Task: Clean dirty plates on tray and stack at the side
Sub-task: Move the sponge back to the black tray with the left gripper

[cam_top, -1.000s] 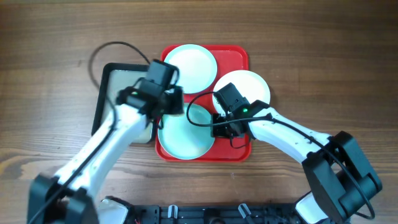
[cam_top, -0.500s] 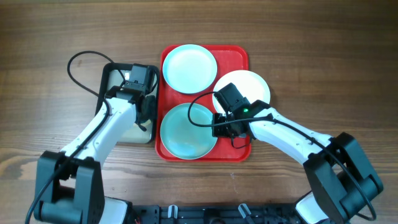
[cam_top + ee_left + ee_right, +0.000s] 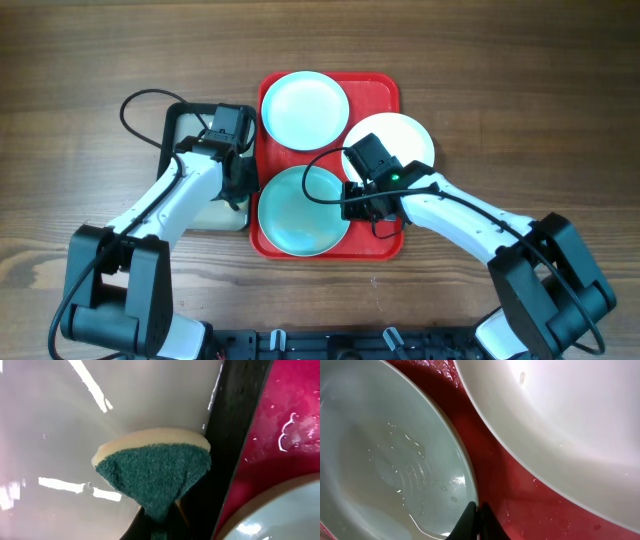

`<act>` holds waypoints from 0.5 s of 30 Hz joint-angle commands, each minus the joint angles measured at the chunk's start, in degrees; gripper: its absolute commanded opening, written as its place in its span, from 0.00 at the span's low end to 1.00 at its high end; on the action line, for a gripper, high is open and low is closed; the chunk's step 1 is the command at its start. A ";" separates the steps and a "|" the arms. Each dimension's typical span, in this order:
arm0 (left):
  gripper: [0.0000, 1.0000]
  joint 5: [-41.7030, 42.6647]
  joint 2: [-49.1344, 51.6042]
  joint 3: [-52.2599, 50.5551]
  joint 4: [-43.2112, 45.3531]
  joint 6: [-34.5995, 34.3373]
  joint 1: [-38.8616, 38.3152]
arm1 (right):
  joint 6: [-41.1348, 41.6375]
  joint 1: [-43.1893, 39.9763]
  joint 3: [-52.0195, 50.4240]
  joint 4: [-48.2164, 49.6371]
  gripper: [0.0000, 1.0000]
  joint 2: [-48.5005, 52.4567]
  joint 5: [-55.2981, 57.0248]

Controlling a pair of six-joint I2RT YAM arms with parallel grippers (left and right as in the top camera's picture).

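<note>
The red tray (image 3: 376, 94) lies in the middle of the desk (image 3: 520, 80) and carries all three plates. The upper mint-blue plate (image 3: 305, 110) sits at its far end and the lower mint-blue plate (image 3: 300, 212) at its near end. The white plate (image 3: 400, 138) lies half on the tray, overhanging the right rim. Just left of the tray, touching or nearly so, is the black-rimmed basin (image 3: 188, 135), its pale glossy floor catching streaks of light.

The left arm reaches across the basin to its right side. The left end effector (image 3: 160, 522) is clenched on a sponge (image 3: 155, 467) (green scouring face towards the camera, yellow foam behind), which hangs over the basin floor beside the black rim. The right arm stretches in from the right, its wrist above the gap between the white plate and the lower mint-blue one. The right end effector (image 3: 476, 515) is clenched, its tips meeting right at the rim of the lower mint-blue plate. Whether that rim is pinched between them I cannot tell.

Overhead, both sets of fingers are hidden under the wrists. Only the wrist views show the sponge, the droplets on the lower plate and the wet sheen on the tray.
</note>
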 commanded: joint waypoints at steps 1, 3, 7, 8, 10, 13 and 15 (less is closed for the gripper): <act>0.04 4.20 0.31 -0.35 0.20 0.35 0.31 | -0.52 -0.17 1.11 -0.04 0.04 -1.33 1.22; 0.04 4.15 0.31 -0.35 0.33 0.96 0.31 | -0.52 -0.17 1.11 -0.04 0.04 -1.33 1.20; 0.04 0.44 -0.72 0.02 0.90 1.81 0.33 | -0.55 -0.17 1.11 0.07 0.04 -1.33 1.20; 0.04 -1.11 -1.75 0.44 0.87 1.81 0.33 | -0.52 -0.17 1.11 0.04 0.04 -1.33 1.20; 0.04 -4.22 -4.61 1.55 0.87 1.77 0.33 | -0.50 -0.17 1.11 0.04 0.04 -1.33 1.20; 0.04 -8.22 -10.62 2.47 1.03 1.31 0.33 | -0.55 -0.17 1.11 -0.09 0.08 -1.31 1.25; 0.04 -8.52 -15.19 2.47 1.05 -0.66 0.61 | -0.48 -0.17 0.98 -0.07 0.11 -0.85 1.68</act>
